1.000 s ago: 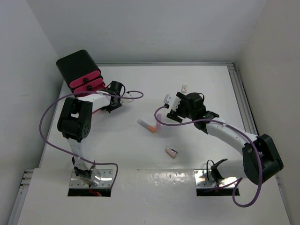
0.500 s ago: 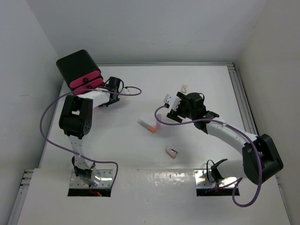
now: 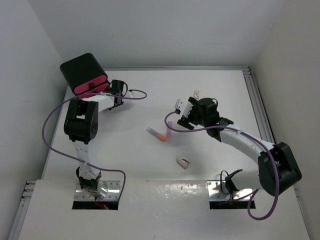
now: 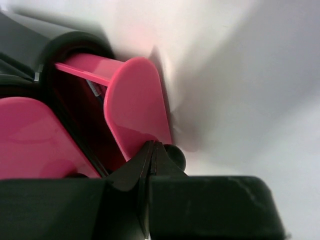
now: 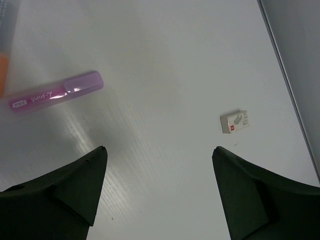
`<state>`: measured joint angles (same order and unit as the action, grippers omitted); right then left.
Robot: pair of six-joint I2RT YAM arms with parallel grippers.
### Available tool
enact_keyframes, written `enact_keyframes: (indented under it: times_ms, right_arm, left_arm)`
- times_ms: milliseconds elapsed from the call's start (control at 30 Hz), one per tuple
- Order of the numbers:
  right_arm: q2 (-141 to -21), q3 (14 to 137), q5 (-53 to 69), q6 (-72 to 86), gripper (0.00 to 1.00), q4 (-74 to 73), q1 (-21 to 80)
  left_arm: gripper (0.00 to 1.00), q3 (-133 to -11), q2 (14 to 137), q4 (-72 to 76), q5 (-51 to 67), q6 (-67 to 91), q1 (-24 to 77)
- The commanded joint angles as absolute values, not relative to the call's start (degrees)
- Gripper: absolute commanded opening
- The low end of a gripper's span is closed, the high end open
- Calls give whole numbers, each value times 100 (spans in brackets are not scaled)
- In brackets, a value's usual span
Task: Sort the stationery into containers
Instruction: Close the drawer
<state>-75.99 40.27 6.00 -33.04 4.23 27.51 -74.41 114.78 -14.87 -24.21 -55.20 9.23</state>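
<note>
The containers are pink drawers (image 3: 90, 86) in a glossy black cabinet (image 3: 81, 69) at the far left. My left gripper (image 3: 113, 88) is shut, its tips (image 4: 152, 146) against a drawer front (image 4: 134, 102) that stands slightly out, beside its black knob (image 4: 175, 156). My right gripper (image 3: 184, 111) hangs open over bare table (image 5: 159, 149). A lilac marker (image 5: 55, 93) (image 3: 169, 128) lies to its left and a small white eraser (image 5: 235, 121) (image 3: 196, 93) to its right. An orange-and-white marker (image 3: 157, 133) and a pinkish block (image 3: 183, 161) lie nearer the arms.
A second pink drawer front (image 4: 30, 142) shows beside the first. White walls close the table in at the back and on both sides, and a metal rail (image 3: 259, 105) runs along the right edge. Purple cables (image 3: 50, 125) loop off both arms.
My left gripper has moved up and left to the cabinet, and the pink drawers stick out less than before. The right arm has barely moved.
</note>
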Motion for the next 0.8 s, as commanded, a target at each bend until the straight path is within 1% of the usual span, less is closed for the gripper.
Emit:
enact_keyframes:
  times_ms: [0,300,533,633,767]
  right_arm:
    - [-7638,4315,624,-3190,85,519,2733]
    - [-7708,4403,580,-3182,86,448,2733]
    - [-7717,4403,510,-3129,86,457,2733]
    - [-7743,4403,475,-3068,86,475,2733]
    - [-7778,4421,431,-3041,86,492,2742]
  left_arm:
    - [7,-7567,11505,-950,-2531,-5765,747]
    - [9,-7699,11794,-326,-2540,-6441,536]
    - [11,-7840,11953,-114,-2382,-6996,361]
    - [13,-7901,12015,95,-2364,-7163,334]
    - [19,-7901,12015,88,-2303,-7312,325]
